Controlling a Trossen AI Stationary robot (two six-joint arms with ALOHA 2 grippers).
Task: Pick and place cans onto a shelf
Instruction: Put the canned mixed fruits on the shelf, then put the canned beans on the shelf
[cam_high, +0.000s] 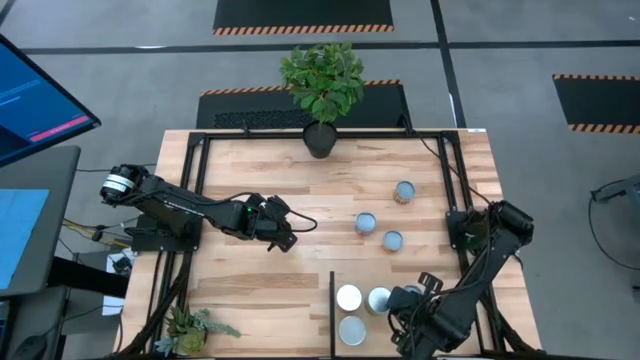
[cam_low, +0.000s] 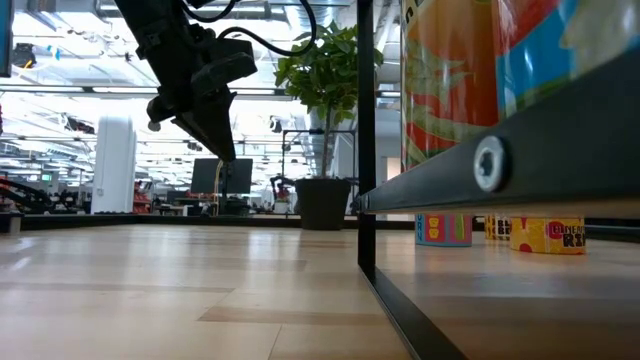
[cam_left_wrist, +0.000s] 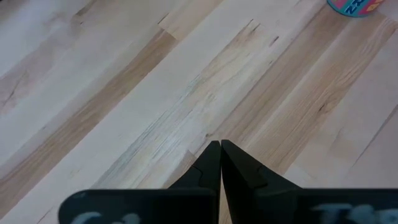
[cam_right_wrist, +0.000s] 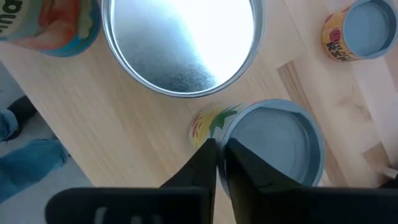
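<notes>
We see right gripper (cam_right_wrist: 217, 149) near front edge, fingers together, over shelf (cam_high: 420, 285) beside four cans (cam_high: 349, 297); one cut off in wrist view. Left gripper (cam_left_wrist: 220, 149) closed, above bare tabletop (cam_high: 260, 165). Farther, three cans (cam_high: 366, 222) loose on tabletop.

low view barely helps: the big can (cam_low: 470, 70) on the shelf (cam_low: 520, 160) is cut off up top; cans (cam_low: 545, 234) beyond it sit half hidden under the shelf bar

Seven cans (cam_high: 404, 192), two plants (cam_high: 322, 90), one shelf (cam_high: 333, 320), two arms (cam_high: 190, 210).
</notes>
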